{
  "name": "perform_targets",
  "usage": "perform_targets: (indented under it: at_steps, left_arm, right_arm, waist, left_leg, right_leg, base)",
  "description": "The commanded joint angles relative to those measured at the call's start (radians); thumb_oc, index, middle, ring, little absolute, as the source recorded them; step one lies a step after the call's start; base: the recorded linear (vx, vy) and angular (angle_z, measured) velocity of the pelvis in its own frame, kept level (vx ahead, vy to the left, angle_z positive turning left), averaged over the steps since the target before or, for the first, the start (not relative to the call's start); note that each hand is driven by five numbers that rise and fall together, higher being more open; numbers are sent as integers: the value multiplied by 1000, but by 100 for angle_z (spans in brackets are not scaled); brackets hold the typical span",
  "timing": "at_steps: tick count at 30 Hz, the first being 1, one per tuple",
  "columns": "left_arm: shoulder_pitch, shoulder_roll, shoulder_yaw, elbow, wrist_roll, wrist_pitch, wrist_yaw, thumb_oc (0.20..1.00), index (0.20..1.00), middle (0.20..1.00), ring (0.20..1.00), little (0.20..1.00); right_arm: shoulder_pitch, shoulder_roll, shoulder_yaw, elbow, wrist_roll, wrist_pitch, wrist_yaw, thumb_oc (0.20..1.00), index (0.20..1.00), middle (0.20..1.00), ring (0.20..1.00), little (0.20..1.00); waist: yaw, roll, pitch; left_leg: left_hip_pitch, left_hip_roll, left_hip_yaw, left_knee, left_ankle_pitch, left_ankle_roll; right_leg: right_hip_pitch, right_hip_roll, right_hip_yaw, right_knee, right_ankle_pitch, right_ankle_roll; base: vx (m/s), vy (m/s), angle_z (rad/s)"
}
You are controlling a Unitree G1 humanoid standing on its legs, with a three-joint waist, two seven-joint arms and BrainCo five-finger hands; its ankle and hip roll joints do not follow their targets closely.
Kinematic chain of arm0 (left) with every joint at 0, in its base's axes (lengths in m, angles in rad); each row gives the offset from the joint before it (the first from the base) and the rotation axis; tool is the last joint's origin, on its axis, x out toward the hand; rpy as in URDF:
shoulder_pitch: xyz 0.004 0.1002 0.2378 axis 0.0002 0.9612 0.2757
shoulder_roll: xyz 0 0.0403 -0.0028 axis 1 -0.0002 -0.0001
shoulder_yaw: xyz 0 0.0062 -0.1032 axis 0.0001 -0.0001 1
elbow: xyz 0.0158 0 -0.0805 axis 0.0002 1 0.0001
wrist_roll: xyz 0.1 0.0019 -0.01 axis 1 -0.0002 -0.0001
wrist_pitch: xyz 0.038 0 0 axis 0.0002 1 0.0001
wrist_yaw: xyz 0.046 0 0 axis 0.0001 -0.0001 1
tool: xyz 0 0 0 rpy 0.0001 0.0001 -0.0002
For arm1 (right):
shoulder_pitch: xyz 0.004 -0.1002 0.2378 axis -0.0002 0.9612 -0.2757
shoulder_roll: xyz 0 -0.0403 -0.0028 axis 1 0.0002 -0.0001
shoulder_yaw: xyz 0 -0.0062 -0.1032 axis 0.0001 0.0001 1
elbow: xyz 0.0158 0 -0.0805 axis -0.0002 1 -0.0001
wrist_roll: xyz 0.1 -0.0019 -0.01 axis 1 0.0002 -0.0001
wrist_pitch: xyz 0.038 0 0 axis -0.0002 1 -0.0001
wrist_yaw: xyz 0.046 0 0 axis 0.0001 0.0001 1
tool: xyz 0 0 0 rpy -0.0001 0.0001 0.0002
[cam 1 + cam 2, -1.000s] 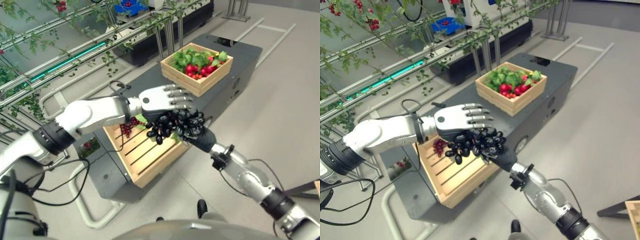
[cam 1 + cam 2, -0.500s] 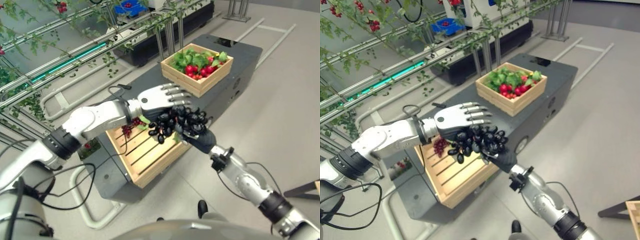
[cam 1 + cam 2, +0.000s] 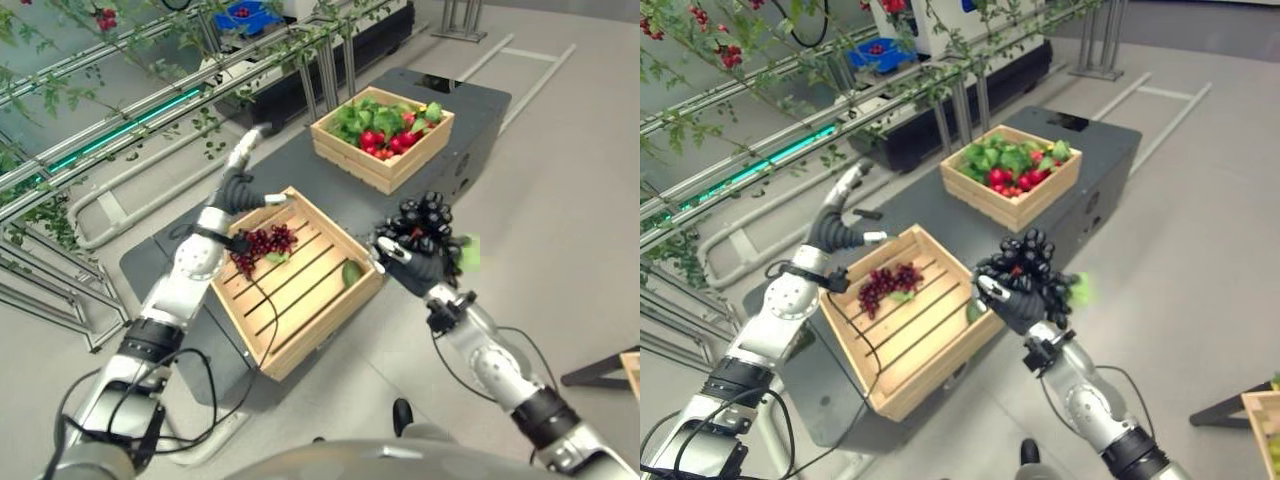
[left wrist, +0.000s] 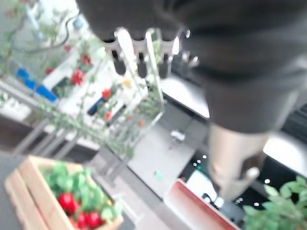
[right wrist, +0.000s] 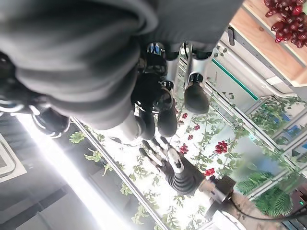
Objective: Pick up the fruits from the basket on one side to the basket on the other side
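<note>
Since earlier, left robot hand [image 3: 243, 158] has pulled back, fingers relaxed, leaving right robot hand [image 3: 415, 262] grasping black grapes [image 3: 424, 222] off the worktop's [image 3: 300, 165] edge; carry right, to crate off the cart

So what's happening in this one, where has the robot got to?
The robot is shifting fruit from a wooden crate on a dark cart towards one off to the right. Its right hand is shut round a bunch of black grapes, held in the air just off the near crate. A bunch of red grapes lies in that crate. The far crate holds red fruit and green leaves. The left hand is open, raised beyond the near crate.
</note>
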Motion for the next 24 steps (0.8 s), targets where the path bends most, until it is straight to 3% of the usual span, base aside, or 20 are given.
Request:
perform_targets:
  at_steps: [1,4,14,18,19,20,21,22,23,24]
  left_arm:
    - [-58,103,64,-5,-20,-20,59,1000,1000,1000,1000,1000]
    - [-43,114,97,-29,-36,-23,68,1000,1000,1000,1000,1000]
    - [158,9,200,-113,-56,-41,87,1000,1000,1000,1000,1000]
    - [245,-38,242,-150,-70,-62,82,1000,1000,1000,1000,1000]
    - [304,-94,271,-186,-157,-84,62,1000,1000,1000,1000,1000]
    - [305,-94,272,-188,-158,-84,61,1000,1000,1000,1000,1000]
    - [357,-140,291,-224,-208,-99,40,1000,1000,1000,1000,1000]
    - [358,-140,292,-225,-209,-99,39,1000,1000,1000,1000,1000]
    - [406,-177,311,-249,-268,-117,28,1000,1000,1000,1000,1000]
    - [431,-185,318,-265,-280,-122,11,1000,1000,1000,1000,1000]
  right_arm:
    - [-39,41,-7,-125,0,-42,45,200,200,200,200,200]
    - [-33,41,-14,-123,0,-44,46,200,200,200,200,200]
    - [-9,21,-116,-142,-98,-101,12,200,200,200,200,200]
    - [6,4,-175,-166,-169,-135,-12,200,200,200,200,200]
    - [15,-5,-230,-167,-268,-165,-64,200,200,200,200,200]
    - [15,-5,-229,-168,-268,-164,-65,200,200,200,200,200]
    - [9,-4,-268,-136,-348,-190,-112,200,200,200,200,200]
    - [8,-4,-268,-136,-348,-190,-113,200,200,200,200,200]
    - [-4,6,-279,-125,-396,-209,-149,200,200,200,200,200]
    - [6,3,-291,-125,-414,-210,-147,200,200,200,200,200]
  waist:
    - [-12,-59,-41]
    - [-11,-56,-42]
    - [-15,-67,-41]
    - [-13,-97,-27]
    - [3,-116,-10]
    - [2,-117,-14]
    - [25,-137,-4]
    - [25,-137,-5]
    - [31,-149,10]
    - [27,-158,12]
  left_leg:
    - [3,14,-7,77,-25,-44]
    - [4,14,-10,78,-25,-44]
    - [3,38,-16,108,-38,-53]
    - [-23,29,-46,175,-69,-46]
    - [-43,-59,-129,210,-107,-11]
    - [-47,-61,-129,210,-104,-10]
    - [-101,-180,-218,210,-104,42]
    - [-104,-181,-217,214,-106,43]
    - [-126,-236,-266,231,-121,68]
    - [-123,-231,-247,216,-107,75]
  right_leg:
    - [75,-55,16,93,-132,95]
    - [77,-54,15,94,-134,94]
    - [86,-27,24,89,-143,76]
    - [68,-16,62,107,-145,69]
    - [48,-18,93,124,-140,66]
    - [44,-20,93,124,-138,67]
    - [15,-10,134,131,-114,65]
    - [14,-10,135,131,-114,66]
    - [-15,16,201,143,-96,79]
    - [-31,20,219,137,-73,85]
  base:
    - [0,0,0]
    - [0,0,0]
    - [0,-27,-1]
    - [-11,-32,-14]
    - [-7,24,-29]
    - [-4,-6,-60]
    - [-2,-23,-75]
    - [14,5,-123]
    - [-31,47,-95]
    - [10,47,-78]
